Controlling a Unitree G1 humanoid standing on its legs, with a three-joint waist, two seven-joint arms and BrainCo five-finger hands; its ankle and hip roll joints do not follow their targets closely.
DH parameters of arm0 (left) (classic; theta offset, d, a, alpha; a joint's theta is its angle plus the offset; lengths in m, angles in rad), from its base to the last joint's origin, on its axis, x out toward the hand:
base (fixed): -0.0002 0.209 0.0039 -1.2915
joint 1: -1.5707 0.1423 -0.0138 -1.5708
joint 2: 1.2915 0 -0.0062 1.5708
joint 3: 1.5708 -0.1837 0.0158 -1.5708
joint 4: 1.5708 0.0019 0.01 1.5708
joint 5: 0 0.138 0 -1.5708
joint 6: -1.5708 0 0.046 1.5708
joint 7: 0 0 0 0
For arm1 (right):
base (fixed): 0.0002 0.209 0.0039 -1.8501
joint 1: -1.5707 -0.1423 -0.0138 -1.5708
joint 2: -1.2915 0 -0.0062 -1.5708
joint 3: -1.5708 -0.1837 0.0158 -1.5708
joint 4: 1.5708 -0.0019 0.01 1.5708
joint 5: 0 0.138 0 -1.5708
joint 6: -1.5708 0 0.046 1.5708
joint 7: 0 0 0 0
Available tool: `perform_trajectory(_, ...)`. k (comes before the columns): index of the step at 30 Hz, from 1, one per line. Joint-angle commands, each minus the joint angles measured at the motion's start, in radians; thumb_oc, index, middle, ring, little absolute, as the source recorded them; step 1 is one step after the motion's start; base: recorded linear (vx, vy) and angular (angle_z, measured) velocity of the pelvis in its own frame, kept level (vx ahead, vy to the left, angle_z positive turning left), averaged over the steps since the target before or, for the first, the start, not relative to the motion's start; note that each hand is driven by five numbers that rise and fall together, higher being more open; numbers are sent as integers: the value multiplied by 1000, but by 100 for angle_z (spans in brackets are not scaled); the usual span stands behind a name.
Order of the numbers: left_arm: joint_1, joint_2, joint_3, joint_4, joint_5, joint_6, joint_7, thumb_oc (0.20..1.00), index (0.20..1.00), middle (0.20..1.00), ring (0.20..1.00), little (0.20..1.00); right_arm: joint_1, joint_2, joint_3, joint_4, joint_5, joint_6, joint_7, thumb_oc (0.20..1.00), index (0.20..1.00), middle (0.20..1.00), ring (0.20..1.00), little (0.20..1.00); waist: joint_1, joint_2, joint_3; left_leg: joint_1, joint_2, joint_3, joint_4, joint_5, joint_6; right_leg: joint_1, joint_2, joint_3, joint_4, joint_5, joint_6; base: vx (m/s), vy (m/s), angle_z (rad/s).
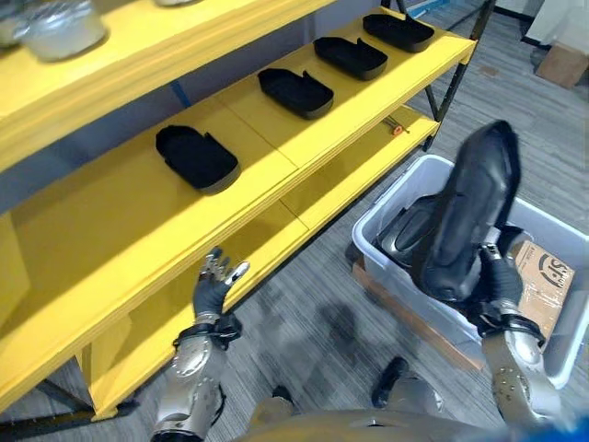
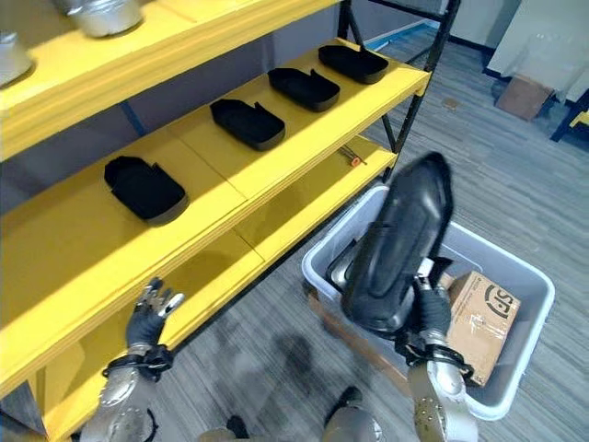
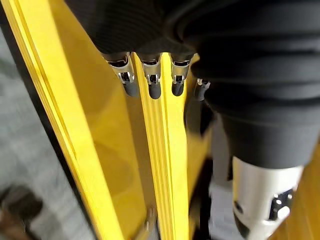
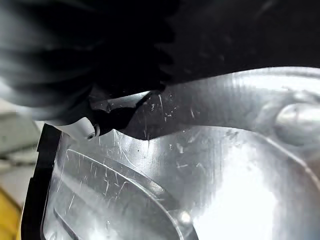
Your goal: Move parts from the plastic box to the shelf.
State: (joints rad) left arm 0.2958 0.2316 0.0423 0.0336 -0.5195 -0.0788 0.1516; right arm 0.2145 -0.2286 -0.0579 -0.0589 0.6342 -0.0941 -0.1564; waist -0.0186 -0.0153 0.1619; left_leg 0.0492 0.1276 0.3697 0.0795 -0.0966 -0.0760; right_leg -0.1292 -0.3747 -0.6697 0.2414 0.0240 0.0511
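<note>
Yellow shelf [image 1: 276, 198] boards run along the robot's left, and four black parts [image 1: 196, 157] already lie in a row on the middle board, spaced toward its far end. Left hand [image 1: 213, 284] hovers by the front edge of the lower board, fingers relaxed and spread, holding nothing. Further right, the right hand [image 2: 425, 318] has its fingers wrapped round the bottom of a large black part [image 2: 400, 241], held upright above the grey plastic box [image 2: 515, 276]. Gripped only at its lower end, the tall part could tip or slip, and may clip the shelf edge on the way across.
</note>
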Motion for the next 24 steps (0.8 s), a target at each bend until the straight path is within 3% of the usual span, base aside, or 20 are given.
perform_trajectory(1, 16, 14, 41, -83, 28, -34, -7, 1000, 1000, 1000, 1000, 1000, -67, -31, -29, -84, -15, -55, 21, 200, 200, 200, 200, 200, 4, 11, 29, -43, 51, -87, -16, 34, -1, 85, -6, 19, 35, -75, 87, -7, 129, 0)
perform_trajectory(4, 25, 9, 50, -81, 31, -32, -5, 1000, 1000, 1000, 1000, 1000, -67, -27, -24, -84, -11, -51, 27, 200, 200, 200, 200, 200, 16, -2, 35, -55, 37, -94, -11, 27, 4, 92, -11, 8, 16, -57, 98, -11, 65, 27)
perform_trajectory(8, 41, 5, 58, -88, 37, -27, -3, 1000, 1000, 1000, 1000, 1000, -80, -19, 3, -77, -16, -42, 35, 200, 200, 200, 200, 200, 50, -33, 47, -81, 6, -117, -21, 28, 14, 106, -17, -17, -48, 12, 131, -42, 109, 17)
perform_trajectory(14, 58, 9, 80, -98, 36, -27, 5, 1000, 1000, 1000, 1000, 1000, -106, -7, 44, -70, -27, -30, 45, 200, 200, 200, 200, 200, 97, -68, 51, -110, -68, -162, -14, 1, 49, 139, -46, -26, -115, 112, 178, -3, 169, 21)
perform_trajectory(17, 60, 18, 97, -92, 45, -35, 12, 1000, 1000, 1000, 1000, 1000, -103, 11, 55, -62, -28, -27, 47, 200, 200, 200, 200, 200, 109, -66, 50, -112, -100, -201, -17, -6, 74, 128, -52, 44, -112, 138, 182, 61, 184, 36)
perform_trajectory(18, 55, 30, 101, -86, 45, -34, 18, 1000, 1000, 1000, 1000, 1000, -100, 18, 48, -57, -24, -30, 42, 200, 200, 200, 200, 200, 97, -61, 46, -107, -108, -218, -47, 2, 82, 108, -45, 108, -86, 150, 180, 114, 256, 75)
perform_trajectory(19, 46, 60, 98, -73, 59, -40, 14, 1000, 1000, 1000, 1000, 1000, -90, 26, 32, -62, -20, -39, 45, 200, 200, 200, 200, 200, 49, -43, 50, -100, -116, -262, -88, 48, 99, 22, 61, 334, -50, 103, 122, 114, 224, 94)
perform_trajectory(20, 49, 69, 101, -72, 64, -41, 11, 1000, 1000, 1000, 1000, 1000, -75, 28, 26, -70, -15, -37, 50, 200, 200, 200, 200, 200, 41, -38, 52, -93, -115, -269, -108, 59, 97, -5, 117, 398, -51, 61, 104, 104, 208, 127)
perform_trajectory(22, 59, 83, 112, -78, 102, -38, 2, 1000, 1000, 1000, 1000, 1000, -50, 34, 21, -67, -4, -32, 60, 200, 200, 200, 200, 200, 19, -33, 62, -59, -117, -295, -150, 75, 96, -63, 214, 448, -57, 8, 81, 87, 94, 93)
perform_trajectory(24, 53, 87, 124, -87, 109, -35, 6, 1000, 1000, 1000, 1000, 1000, -56, 29, 23, -64, -3, -30, 62, 200, 200, 200, 200, 200, 12, -39, 75, -58, -121, -313, -149, 81, 96, -107, 236, 454, -98, 23, 81, 49, 1, 26)
